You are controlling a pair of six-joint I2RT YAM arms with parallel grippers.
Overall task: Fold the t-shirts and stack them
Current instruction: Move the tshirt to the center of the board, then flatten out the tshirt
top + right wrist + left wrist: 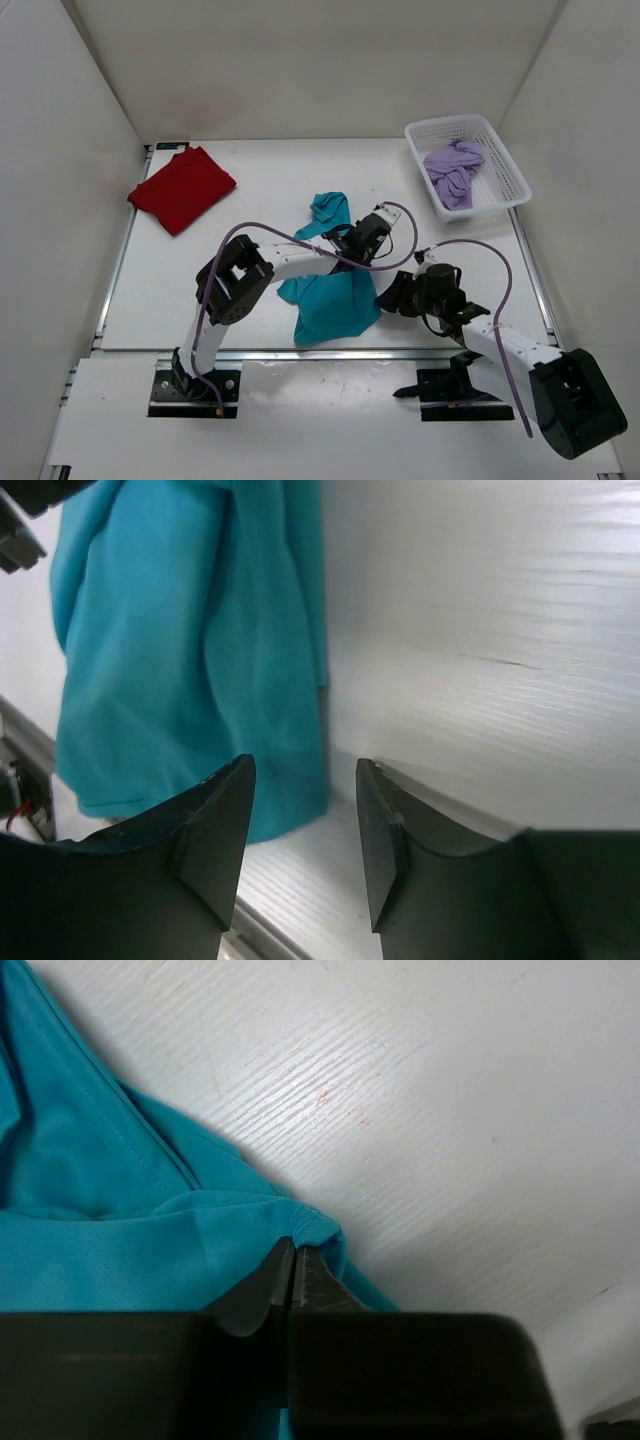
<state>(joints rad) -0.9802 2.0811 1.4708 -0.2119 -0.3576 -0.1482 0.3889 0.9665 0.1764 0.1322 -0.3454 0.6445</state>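
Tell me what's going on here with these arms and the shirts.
Two robot arms are folding t-shirts on a table. The left claw is pinched shut on an edge of the teal shirt, which lies rumpled mid-table. The right claw is open beside that shirt and holds nothing. The red shirt lies folded at the far left. The lavender shirt sits crumpled in the white basket at the far right, not yet folded.
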